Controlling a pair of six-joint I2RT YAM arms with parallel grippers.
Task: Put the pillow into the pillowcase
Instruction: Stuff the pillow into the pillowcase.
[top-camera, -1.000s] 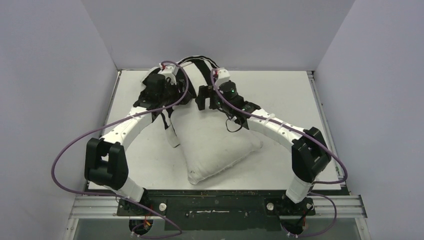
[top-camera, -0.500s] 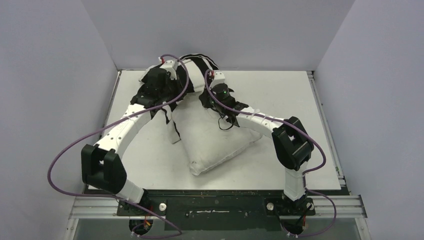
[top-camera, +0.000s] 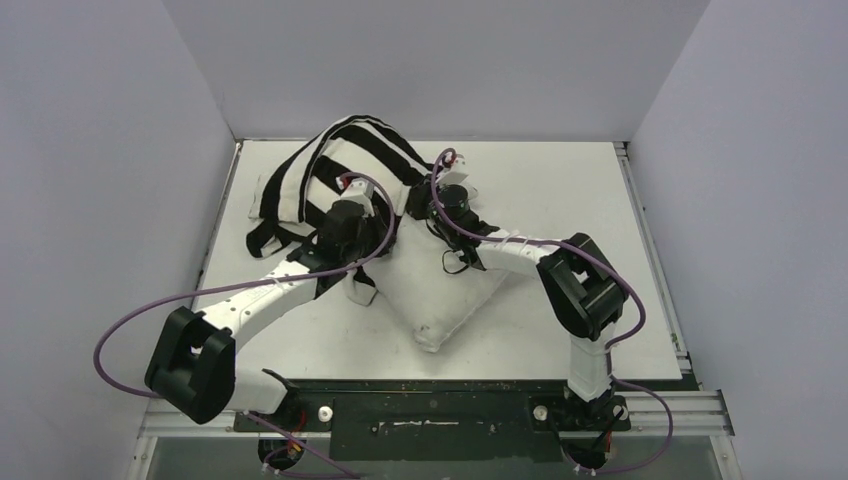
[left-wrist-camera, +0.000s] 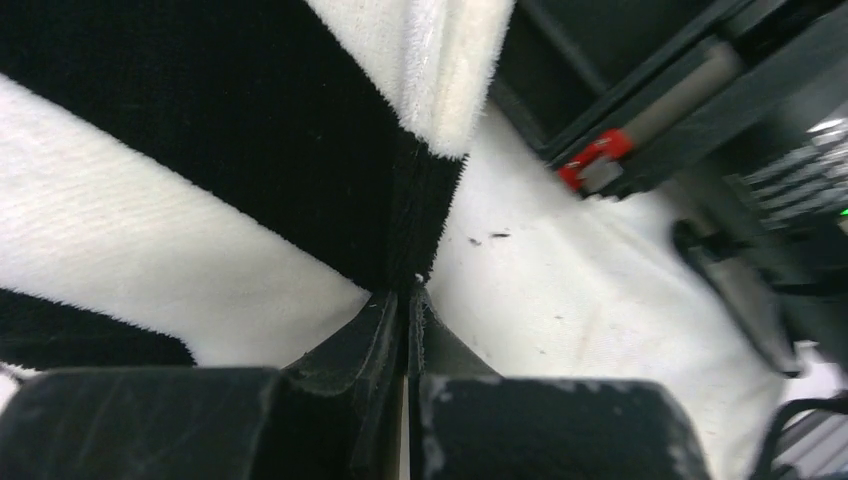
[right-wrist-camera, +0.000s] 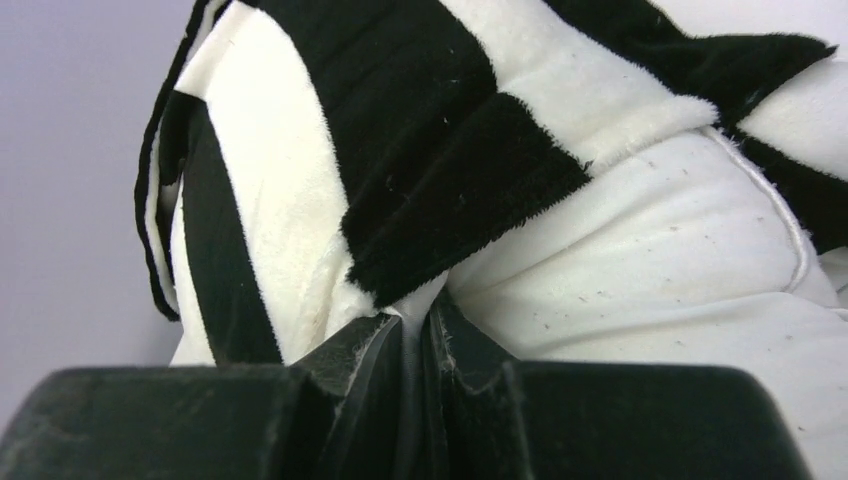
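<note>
The black-and-white striped pillowcase (top-camera: 335, 165) lies bunched at the far middle of the table, draped over the far end of the off-white pillow (top-camera: 445, 295). The pillow's near corner points toward the arms. My left gripper (top-camera: 362, 228) is shut on the pillowcase's edge; in the left wrist view its jaws (left-wrist-camera: 408, 295) pinch a black stripe (left-wrist-camera: 300, 180), with the pillow (left-wrist-camera: 570, 300) to the right. My right gripper (top-camera: 420, 198) is shut too. In the right wrist view its tips (right-wrist-camera: 415, 322) pinch a thin fold under the pillowcase (right-wrist-camera: 420, 150), beside the pillow (right-wrist-camera: 650, 280).
The grey table (top-camera: 570, 190) is enclosed by pale walls on the left, back (top-camera: 430, 60) and right. Purple cables loop off both arms. The right arm's dark body (left-wrist-camera: 700, 130) shows close by in the left wrist view.
Both grippers have shut on the pillowcase edge, and the left one has drawn back toward the near side. The striped cloth now spreads out behind them, and the pillow's near corner has shifted right.
</note>
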